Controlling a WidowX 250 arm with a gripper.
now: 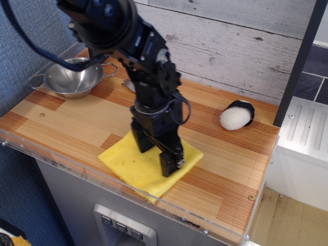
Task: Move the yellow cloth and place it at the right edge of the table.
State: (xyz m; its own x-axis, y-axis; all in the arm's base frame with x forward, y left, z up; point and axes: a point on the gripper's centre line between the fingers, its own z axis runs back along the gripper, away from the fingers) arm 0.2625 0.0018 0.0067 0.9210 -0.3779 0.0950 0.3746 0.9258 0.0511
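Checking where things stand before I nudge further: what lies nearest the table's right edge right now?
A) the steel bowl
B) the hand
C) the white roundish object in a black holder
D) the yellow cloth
C: the white roundish object sits far right on the table, while the yellow cloth lies at front centre under the hand and the steel bowl is at the far left.

Cloth (134, 166) front-centre on table (61, 120) — bowl (73, 78) back-left.

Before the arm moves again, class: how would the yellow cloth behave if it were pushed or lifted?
The yellow cloth lies flat and folded, so it is probably soft and floppy and would droop if lifted. It looks thin, likely light. Pressed by the claw, it may slide or bunch on the smooth table.
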